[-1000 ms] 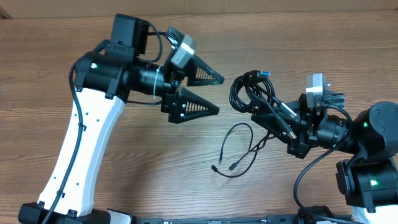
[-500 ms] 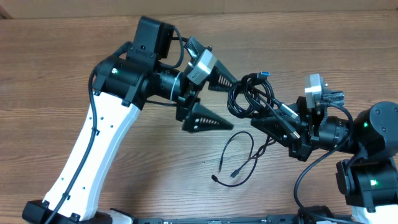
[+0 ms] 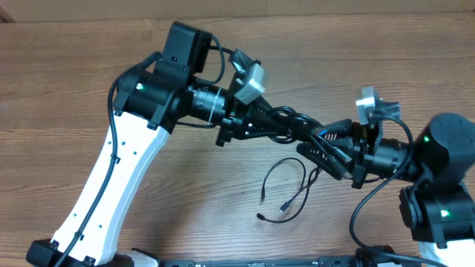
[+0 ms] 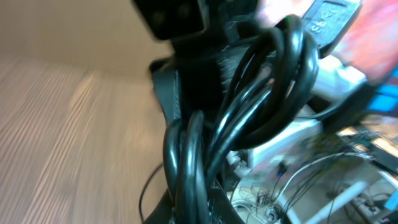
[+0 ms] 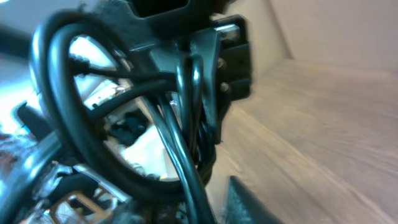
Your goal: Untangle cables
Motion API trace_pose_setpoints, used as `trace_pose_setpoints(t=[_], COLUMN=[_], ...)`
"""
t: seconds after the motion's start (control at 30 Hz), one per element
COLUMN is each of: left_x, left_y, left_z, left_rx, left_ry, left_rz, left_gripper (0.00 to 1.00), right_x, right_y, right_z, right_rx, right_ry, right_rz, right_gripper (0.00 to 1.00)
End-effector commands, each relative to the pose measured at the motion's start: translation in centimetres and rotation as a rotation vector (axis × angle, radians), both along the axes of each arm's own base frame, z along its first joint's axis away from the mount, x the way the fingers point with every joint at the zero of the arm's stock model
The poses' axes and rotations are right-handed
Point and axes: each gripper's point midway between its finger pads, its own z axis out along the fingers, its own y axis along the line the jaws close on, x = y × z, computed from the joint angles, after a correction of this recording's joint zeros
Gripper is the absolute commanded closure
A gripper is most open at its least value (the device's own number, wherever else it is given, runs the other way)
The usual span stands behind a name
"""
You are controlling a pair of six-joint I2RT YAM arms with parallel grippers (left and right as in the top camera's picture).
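A bundle of black cables (image 3: 304,127) hangs above the wooden table between my two grippers. My left gripper (image 3: 286,127) is shut on the bundle's left end; in the left wrist view the glossy loops (image 4: 273,81) rise out of its jaws (image 4: 193,208). My right gripper (image 3: 320,148) stands partly open at the bundle's right end. In the right wrist view a big loop (image 5: 56,106) fills the left side, one strand runs down between the jaws (image 5: 211,205), and bare wood shows between that strand and the right finger (image 5: 249,202). The bundle's thinner loose ends hang in the air below.
The white link of the left arm (image 3: 111,185) slants across the table's left half. The right arm's dark base (image 3: 438,215) stands at the right edge. The table's far edge (image 3: 334,13) runs along the top of the overhead view.
My left gripper moved right to the bundle and shut on it. My right gripper's jaws opened from shut. The loops are still bunched.
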Motion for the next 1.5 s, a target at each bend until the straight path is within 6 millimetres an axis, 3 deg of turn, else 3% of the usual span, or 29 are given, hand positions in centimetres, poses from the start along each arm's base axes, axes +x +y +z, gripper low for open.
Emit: trace_pose_setpoints(t=[0.0,0.1,0.2,0.33,0.43,0.6,0.77,0.97,1.17,1.3,1.37,1.47], left_x=[2.9,4.8,5.3,5.5,5.1,3.8,2.0,-0.3,-0.4,-0.7,-0.7,-0.4], left_y=[0.9,2.8,4.6,6.5,6.9,6.7,5.1,2.8,1.2,0.2,-0.1,-0.3], left_z=[-3.4,-6.5,-8.6,-10.3,-10.7,-11.1,-11.2,-11.2,-10.5,-9.7,-9.4,-9.2], left_rx=[0.266,0.464,0.603,0.729,0.756,0.773,0.768,0.742,0.68,0.607,0.589,0.574], left_ry=[0.0,0.031,0.03,0.009,-0.028,-0.089,-0.166,-0.282,-0.328,-0.322,-0.331,-0.34], left_rz=[0.237,0.4,0.481,0.528,0.494,0.404,0.295,0.153,0.132,0.108,0.104,0.111], left_gripper=[0.96,0.96,0.96,0.96,0.96,0.96,0.96,0.96,0.96,0.96,0.96,0.95], right_x=[2.8,4.1,4.0,2.8,2.5,1.1,-0.4,0.1,-0.2,-0.4,-0.4,-0.8], right_y=[-1.3,-3.2,-5.0,-5.3,-5.2,-3.4,-2.0,-1.9,-1.9,-1.9,-1.9,-1.8], right_z=[-2.2,-6.2,-9.6,-11.3,-11.5,-10.3,-8.9,-8.2,-8.5,-8.7,-8.8,-8.7], right_rx=[-0.085,-0.217,-0.361,-0.463,-0.493,-0.467,-0.429,-0.442,-0.443,-0.445,-0.444,-0.43], right_ry=[0.057,0.162,0.219,0.188,0.152,-0.032,-0.235,-0.357,-0.335,-0.318,-0.314,-0.304], right_rz=[-0.185,-0.335,-0.418,-0.368,-0.34,-0.165,-0.012,-0.001,0.004,0.008,0.009,0.024], right_gripper=[0.51,0.5,0.45,0.38,0.37,0.37,0.37,0.38,0.48,0.73,0.93,0.96])
